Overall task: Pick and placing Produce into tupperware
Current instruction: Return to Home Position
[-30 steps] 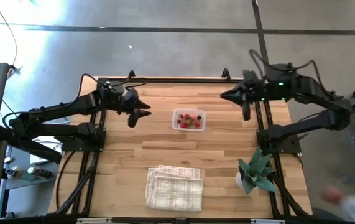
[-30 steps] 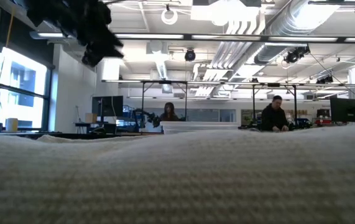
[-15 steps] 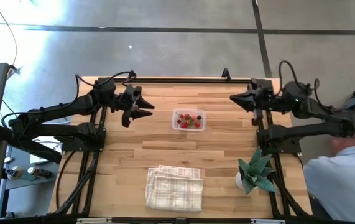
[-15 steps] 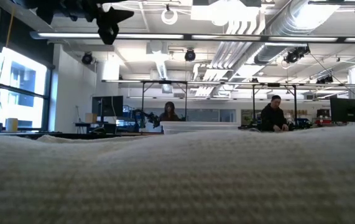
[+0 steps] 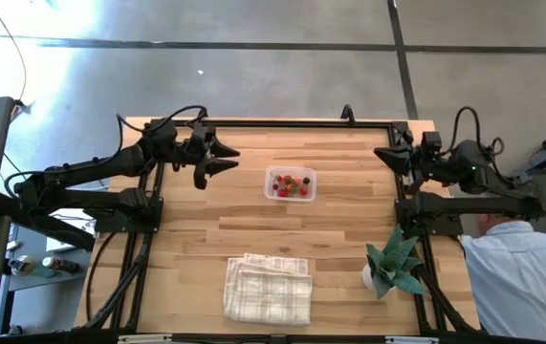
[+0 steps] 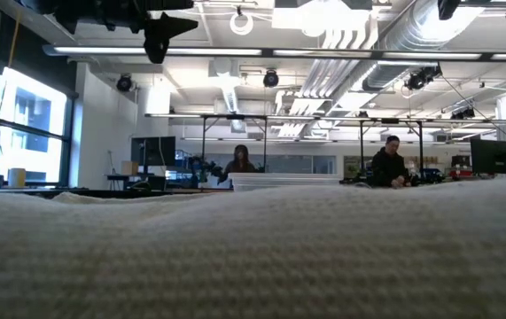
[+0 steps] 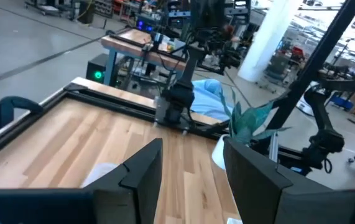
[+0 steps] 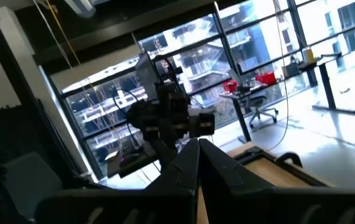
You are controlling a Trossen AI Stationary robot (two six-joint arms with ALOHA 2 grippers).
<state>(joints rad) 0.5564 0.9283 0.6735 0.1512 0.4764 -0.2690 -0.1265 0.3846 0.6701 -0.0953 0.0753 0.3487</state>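
Observation:
The clear tupperware (image 5: 290, 183) stands on the wooden table, a little behind its middle. Several small red and dark pieces of produce (image 5: 293, 184) lie inside it. My left gripper (image 5: 227, 159) hangs open in the air to the left of the tupperware, pointing level toward it, with nothing between its fingers (image 7: 141, 172). It also shows at the top of the low view as the left gripper (image 6: 167, 27). My right gripper (image 5: 380, 153) is shut and empty, high by the table's far right corner; in its wrist view the right gripper (image 8: 196, 155) points across at the left arm.
A folded white checked cloth (image 5: 267, 289) lies near the front edge and fills the low view as the cloth (image 6: 253, 257). A potted plant (image 5: 393, 268) stands at the front right. A person (image 5: 523, 279) stands beyond the table's right front corner.
My right gripper has drawn back toward the table's right edge and sunk, staying shut. My left gripper has tipped up from slanting down to level and risen a little, still open. A person has stepped in at the right front corner.

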